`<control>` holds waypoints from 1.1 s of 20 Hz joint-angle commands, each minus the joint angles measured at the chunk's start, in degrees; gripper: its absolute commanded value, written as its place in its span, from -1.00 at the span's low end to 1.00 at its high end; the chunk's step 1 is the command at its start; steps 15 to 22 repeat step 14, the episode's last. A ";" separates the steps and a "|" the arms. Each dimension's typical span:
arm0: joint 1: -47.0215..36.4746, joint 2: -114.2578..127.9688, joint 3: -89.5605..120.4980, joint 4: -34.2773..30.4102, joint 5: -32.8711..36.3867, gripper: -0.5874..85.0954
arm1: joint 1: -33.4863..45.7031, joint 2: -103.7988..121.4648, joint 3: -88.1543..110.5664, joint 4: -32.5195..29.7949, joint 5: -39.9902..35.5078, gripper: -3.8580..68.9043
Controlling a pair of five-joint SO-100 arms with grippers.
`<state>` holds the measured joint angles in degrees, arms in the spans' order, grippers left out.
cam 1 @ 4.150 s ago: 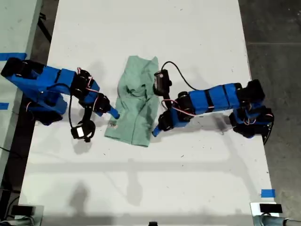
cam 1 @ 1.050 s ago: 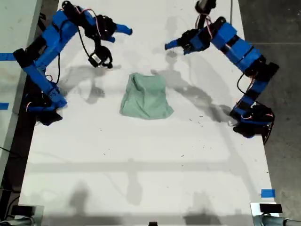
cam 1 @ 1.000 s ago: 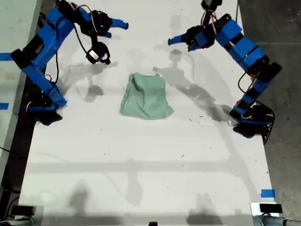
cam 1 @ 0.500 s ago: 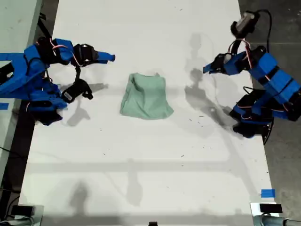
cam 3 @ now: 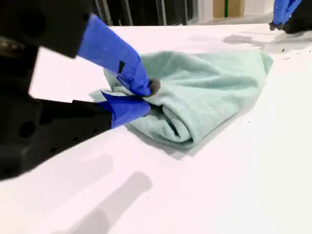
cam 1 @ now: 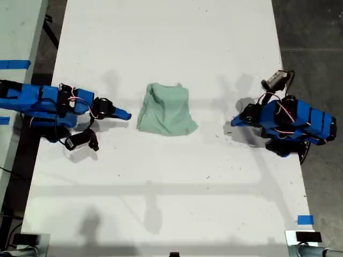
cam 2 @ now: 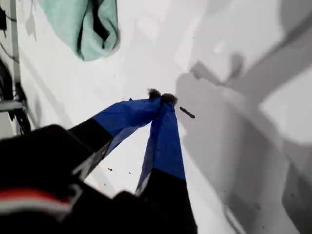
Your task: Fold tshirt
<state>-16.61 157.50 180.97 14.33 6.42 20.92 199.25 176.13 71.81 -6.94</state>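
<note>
The pale mint-green tshirt (cam 1: 166, 110) lies folded in a compact bundle mid-table in the exterior view. My first gripper (cam 1: 233, 122) rests low on the exterior view's right, shut and empty, well apart from the cloth; its wrist view shows the blue fingertips (cam 2: 161, 97) meeting over bare table with the tshirt (cam 2: 83, 24) far off. My second gripper (cam 1: 127, 114) lies on the exterior view's left, a short gap from the cloth's edge. In its wrist view the second gripper (cam 3: 148, 97) is shut with nothing held, the tshirt (cam 3: 209, 92) just behind it.
The white table (cam 1: 161, 193) runs the length of the exterior view, with dark floor past its right edge. A blue tape mark (cam 1: 304, 219) sits near the table's near right corner in that view. The first arm's tip (cam 3: 287, 12) shows beyond the cloth.
Both arms came down from high over the table and folded back toward their bases. The tshirt, longer 4.2 s ago, lies as a shorter bundle, unmoved over the last second.
</note>
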 commanded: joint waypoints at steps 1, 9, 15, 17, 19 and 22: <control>2.29 3.60 1.67 11.78 -2.46 -0.82 | 0.44 0.35 0.00 -0.35 -33.93 -0.84; 3.25 48.96 0.88 48.16 -6.94 -0.72 | -1.58 0.44 -0.18 0.18 -38.58 -0.87; 2.46 48.78 1.76 47.90 -7.12 -0.70 | -1.41 0.44 -0.18 0.26 -38.58 -0.87; 2.46 48.78 1.76 47.90 -7.12 -0.70 | -1.41 0.44 -0.18 0.26 -38.58 -0.87; 2.46 48.78 1.76 47.90 -7.12 -0.70 | -1.41 0.44 -0.18 0.26 -38.58 -0.87; 2.46 48.78 1.76 47.90 -7.12 -0.70 | -1.41 0.44 -0.18 0.26 -38.58 -0.87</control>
